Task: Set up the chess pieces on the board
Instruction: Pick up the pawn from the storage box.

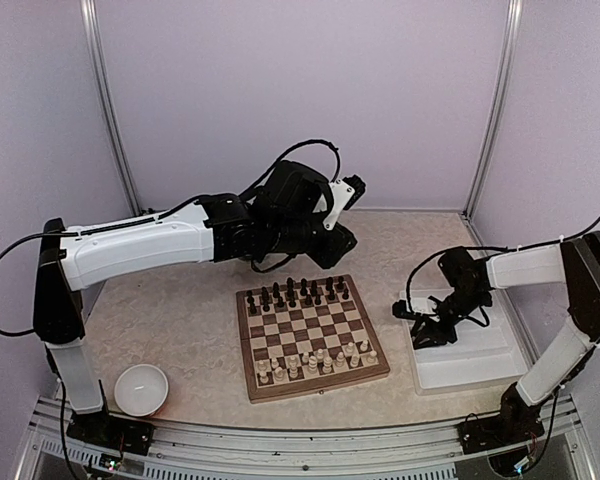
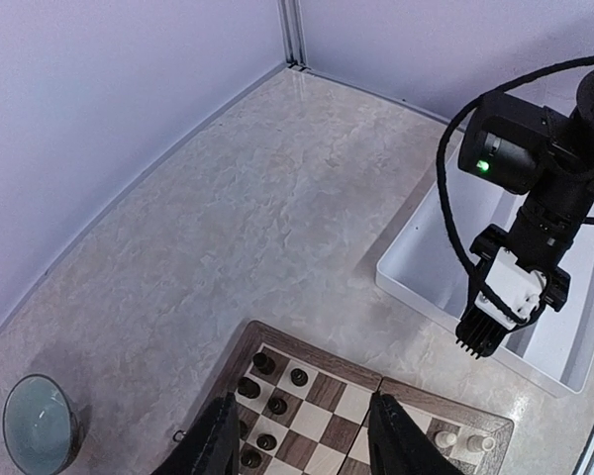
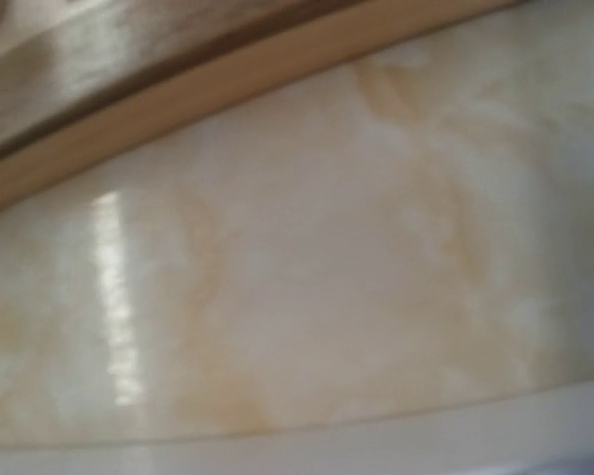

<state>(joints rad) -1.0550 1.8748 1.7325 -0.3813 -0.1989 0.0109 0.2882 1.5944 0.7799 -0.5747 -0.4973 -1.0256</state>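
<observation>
The board [image 1: 320,388] lies in the middle of the table. Several cream chess pieces [image 1: 320,362] stand in its two near rows, and dark chessmen [image 1: 295,293] fill the far rows. My left gripper [image 1: 340,243] hangs above the board's far edge. In the left wrist view its fingers [image 2: 218,440] stand apart over the dark chessmen [image 2: 277,404] with nothing between them, so it is open. My right gripper [image 1: 430,335] reaches down at the left end of the white tray [image 1: 480,365]. The right wrist view is a blur of tray wall [image 3: 376,435] and table, with no fingers in it.
A white bowl [image 1: 141,389] sits at the near left of the table. The tray [image 2: 416,282] stands right of the board [image 2: 322,396]. Purple walls with metal posts close in the far side. Two cream pieces [image 2: 445,435] show at the board's corner.
</observation>
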